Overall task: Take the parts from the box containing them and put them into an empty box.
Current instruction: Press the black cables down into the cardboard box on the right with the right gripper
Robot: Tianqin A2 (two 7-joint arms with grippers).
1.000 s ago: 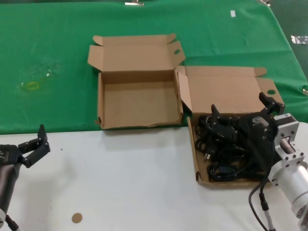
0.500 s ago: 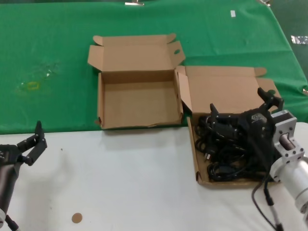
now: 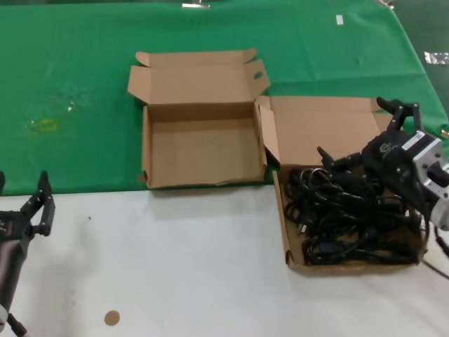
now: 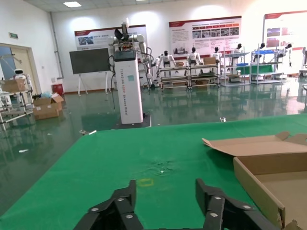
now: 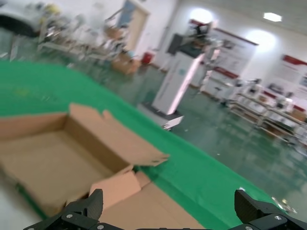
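The empty box [image 3: 203, 151] lies open at the middle, its notched-ear lid folded back onto the green cloth; it also shows in the right wrist view [image 5: 48, 158]. To its right, the box containing them [image 3: 316, 126] holds the parts [image 3: 344, 221], a tangle of black cables. My right gripper [image 3: 359, 130] hangs open over that box's back half, tilted up above the cables with nothing between its fingers. In its own view the right gripper [image 5: 168, 206] spans the lid and the tall side flap [image 5: 115, 187]. My left gripper [image 3: 24, 200] is closing at the table's left edge.
A green cloth [image 3: 70, 70] covers the back half of the table and bare white table [image 3: 210, 267] the front. A small brown disc [image 3: 111, 318] lies near the front left. The left wrist view shows the empty box's near corner [image 4: 259, 184].
My right gripper has lifted off the cables and swung back and to the right, still empty. The left gripper has drifted left and lower.
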